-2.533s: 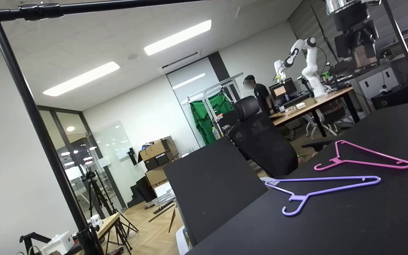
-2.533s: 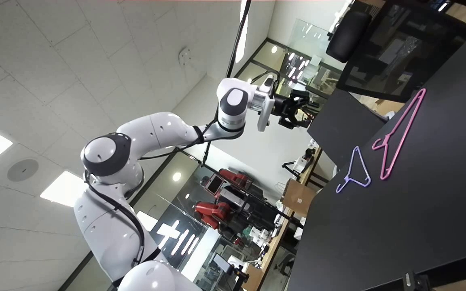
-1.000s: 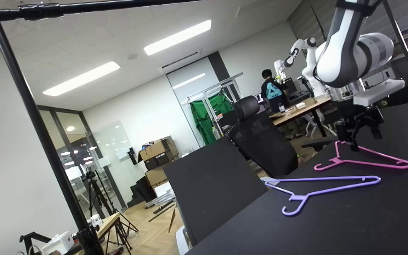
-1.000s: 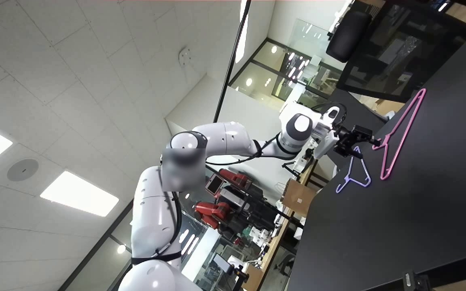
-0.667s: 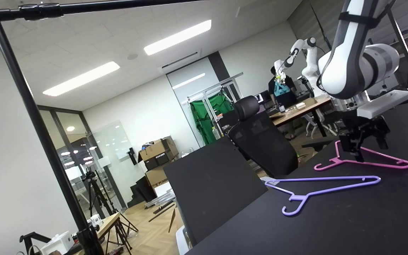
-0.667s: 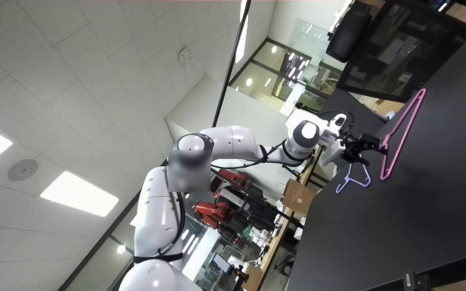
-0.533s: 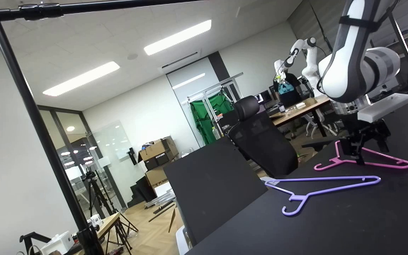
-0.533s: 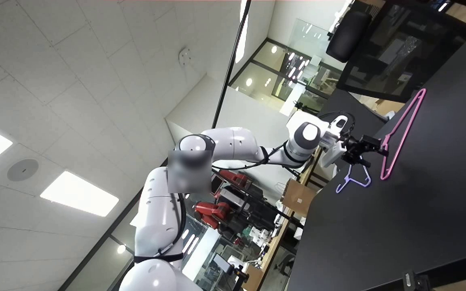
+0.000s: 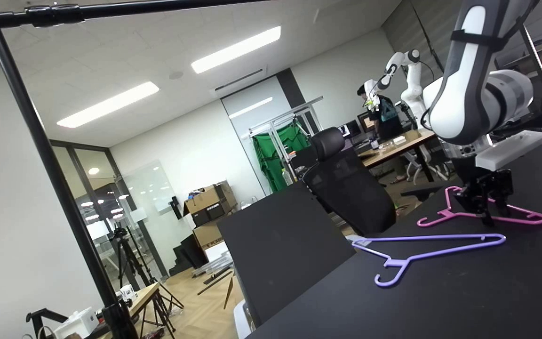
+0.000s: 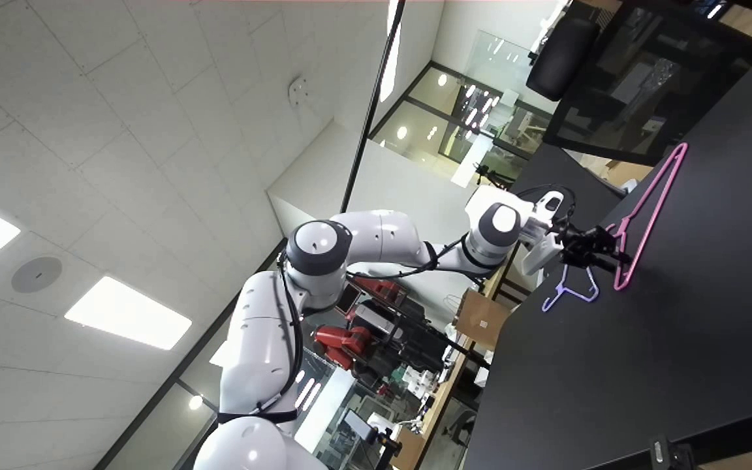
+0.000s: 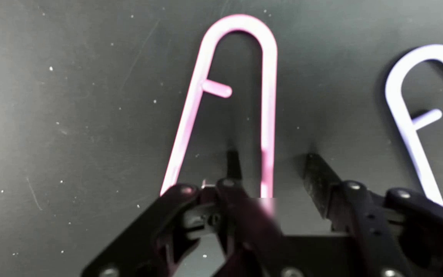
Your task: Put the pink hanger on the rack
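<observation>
— How's the tabletop from your end?

— I've got a black table [image 9: 440,310], with pale specks and fine scratches showing in my wrist view and a bright sheen at the left. The pink hanger [image 11: 268,96] lies flat on it, at the right in both exterior views, and the lavender hanger [image 9: 398,262] lies flat too, near it but apart.

— And your gripper [image 11: 272,161]?

— Released, low over the pink hanger, fingers [image 11: 321,181] spread. One straight bar of the hanger runs between them, and I can see dark surface on both sides of it at the tips. The left tip is inside the hanger's outline, the right tip outside. Whether they touch the table I can't make out.

— Where's the rack [image 9: 43,141]?

— At the near left in an exterior view, black pole and top bar, well apart from both hangers.

— What else is in the room?

— Beyond the table I see a black mesh chair [image 9: 353,193]. Farther off, a person [image 9: 388,123] in dark clothes is near a wooden bench [image 9: 414,142], with a white robot arm [image 9: 413,84] just beside. Left of them hangs a green cloth [image 9: 275,151], and left of that are stacked cardboard boxes [image 9: 212,205], with wooden floor [image 9: 200,308] on the near side. Ceiling lights [image 9: 235,50] glow overhead. An exterior view also gives me a red machine [image 10: 342,339] in the background.
</observation>
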You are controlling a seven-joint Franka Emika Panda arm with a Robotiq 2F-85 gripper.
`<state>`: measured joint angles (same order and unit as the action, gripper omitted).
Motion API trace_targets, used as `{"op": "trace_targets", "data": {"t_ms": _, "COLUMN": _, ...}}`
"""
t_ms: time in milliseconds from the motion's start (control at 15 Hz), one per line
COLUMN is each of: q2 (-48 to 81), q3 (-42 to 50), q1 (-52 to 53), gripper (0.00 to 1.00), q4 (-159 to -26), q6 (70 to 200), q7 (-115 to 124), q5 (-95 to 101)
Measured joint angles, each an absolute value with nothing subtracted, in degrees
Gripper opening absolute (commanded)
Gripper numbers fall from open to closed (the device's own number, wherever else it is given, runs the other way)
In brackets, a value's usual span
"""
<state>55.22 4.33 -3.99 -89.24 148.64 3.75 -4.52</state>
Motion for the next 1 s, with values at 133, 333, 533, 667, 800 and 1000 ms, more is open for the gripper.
{"op": "trace_targets", "data": {"t_ms": 133, "q2": 55.2, "q3": 4.4, "q1": -3.9, "gripper": 0.05, "q4": -89.1, "q6": 148.7, "q7": 3.8, "q5": -4.5}}
{"op": "trace_targets", "data": {"t_ms": 333, "q2": 55.2, "q3": 4.9, "q1": -3.7, "gripper": 0.00, "q4": -88.9, "q6": 148.6, "q7": 3.9, "q5": -4.5}}
{"op": "trace_targets", "data": {"t_ms": 533, "q2": 55.2, "q3": 5.0, "q1": -3.8, "gripper": 0.02, "q4": -88.0, "q6": 146.9, "q7": 4.0, "q5": -4.5}}
{"op": "trace_targets", "data": {"t_ms": 667, "q2": 55.2, "q3": 4.9, "q1": -4.0, "gripper": 0.02, "q4": -86.8, "q6": 144.6, "q7": 4.0, "q5": -4.5}}
{"op": "trace_targets", "data": {"t_ms": 800, "q2": 54.8, "q3": 4.7, "q1": -4.4, "gripper": 0.02, "q4": -85.4, "q6": 142.2, "q7": 3.8, "q5": -4.6}}
{"op": "trace_targets", "data": {"t_ms": 1000, "q2": 52.4, "q3": 3.4, "q1": -5.8, "gripper": 0.02, "q4": -84.2, "q6": 138.7, "q7": 2.1, "q5": -4.8}}
